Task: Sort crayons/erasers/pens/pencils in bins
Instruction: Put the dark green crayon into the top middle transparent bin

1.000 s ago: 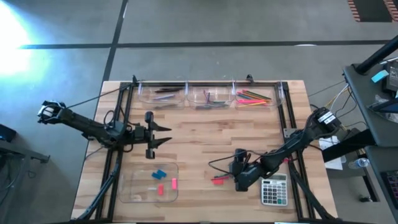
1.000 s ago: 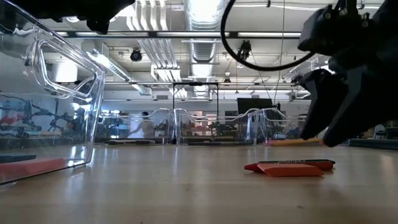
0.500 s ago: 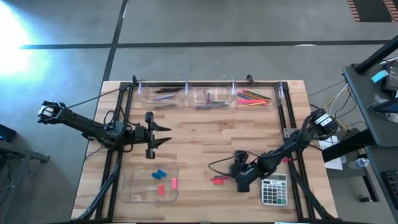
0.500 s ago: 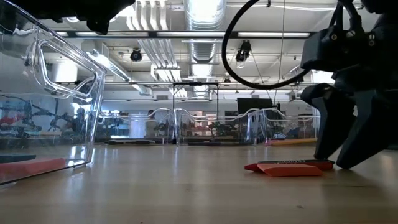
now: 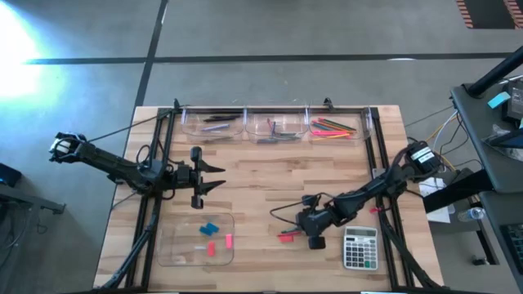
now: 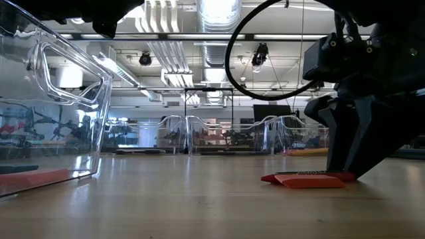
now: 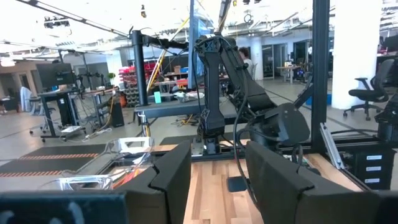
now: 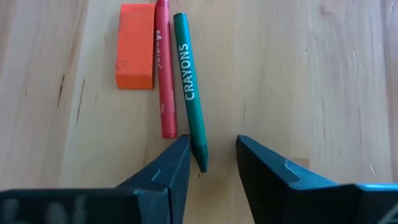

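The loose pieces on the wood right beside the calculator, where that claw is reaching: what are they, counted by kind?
Crayons: 2, one red crayon and one green crayon, lying side by side.
Erasers: 1, an orange eraser against the red crayon's other side.
Total: 3

A: So how are the cams set up?

B: One hangs overhead, straight down on the whole worktop [image 5: 261,175]. One sits at worktop level, looking flat across into the room, really close to the red crayon [image 6: 309,176].

A: And the wrist ones?

B: Left wrist looks level across the worktop at the other arm. Right wrist points nearly straight down, very near; it shares the red crayon [image 8: 165,74] with the low cam.
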Motion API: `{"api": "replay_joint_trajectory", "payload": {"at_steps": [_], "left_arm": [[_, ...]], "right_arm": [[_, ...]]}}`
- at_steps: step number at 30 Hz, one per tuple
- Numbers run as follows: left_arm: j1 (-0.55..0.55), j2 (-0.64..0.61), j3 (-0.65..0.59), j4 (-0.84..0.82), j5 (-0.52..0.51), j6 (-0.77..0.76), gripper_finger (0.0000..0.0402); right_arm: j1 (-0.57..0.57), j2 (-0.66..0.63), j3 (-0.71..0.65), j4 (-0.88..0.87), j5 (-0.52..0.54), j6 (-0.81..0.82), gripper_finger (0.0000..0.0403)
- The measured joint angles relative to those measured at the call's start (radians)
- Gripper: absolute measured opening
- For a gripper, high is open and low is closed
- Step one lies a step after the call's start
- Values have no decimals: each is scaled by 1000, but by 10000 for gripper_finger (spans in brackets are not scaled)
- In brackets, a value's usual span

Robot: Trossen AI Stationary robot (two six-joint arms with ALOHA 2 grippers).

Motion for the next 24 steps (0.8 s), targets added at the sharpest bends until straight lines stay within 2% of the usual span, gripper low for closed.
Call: {"api": "replay_joint_trajectory", "payload": {"at_steps": [10, 24], "left_arm": [[0, 0, 0, 0, 0, 0, 138], [0, 0, 0, 0, 0, 0, 138]], "right_arm": [[-19, 1, 0, 5, -23, -13, 101], [-19, 2, -1, 4, -2, -13, 46]]}}
